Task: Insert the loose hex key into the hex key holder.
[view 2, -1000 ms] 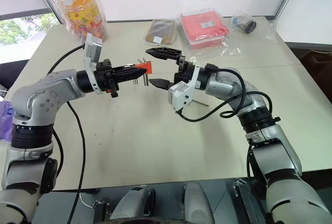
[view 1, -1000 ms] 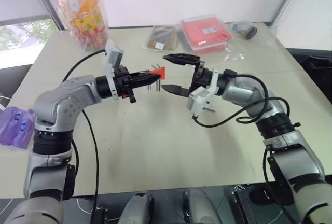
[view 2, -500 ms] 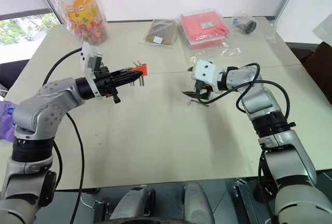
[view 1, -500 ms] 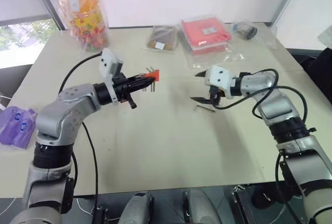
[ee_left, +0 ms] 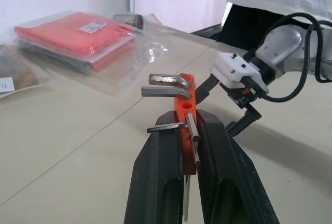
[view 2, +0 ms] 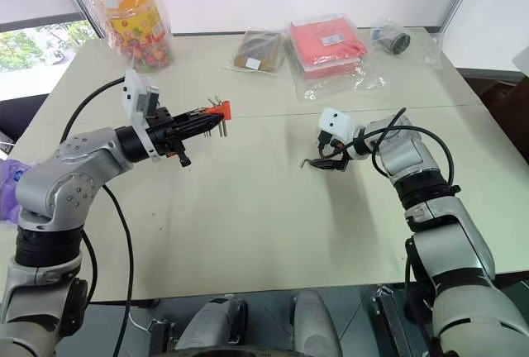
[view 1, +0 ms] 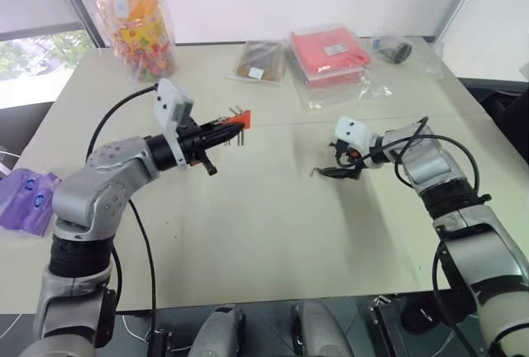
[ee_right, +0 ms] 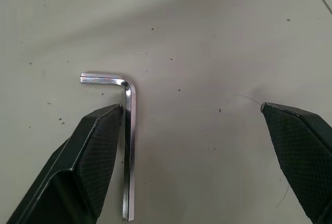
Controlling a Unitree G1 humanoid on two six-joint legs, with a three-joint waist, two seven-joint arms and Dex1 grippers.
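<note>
The right claw (ee_right: 192, 146) has dropped to the worktop (view 1: 264, 225), fingers spread astride the loose hex key (ee_right: 128, 146); the left claw (ee_left: 189, 146) grips the hex key holder (ee_left: 185, 111).

The loose hex key (ee_right: 129, 146) is shiny bare metal, the hex key holder (ee_left: 185, 111) matt orange plastic, the table (ee_right: 207, 37) matt.

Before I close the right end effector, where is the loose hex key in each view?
Left eye: loose hex key on the table, under the right end effector.
Right eye: same spot.
Left wrist: I can't make it out.
Right wrist: flat beside one finger, key at.
Shared landmark: hex key holder.
</note>
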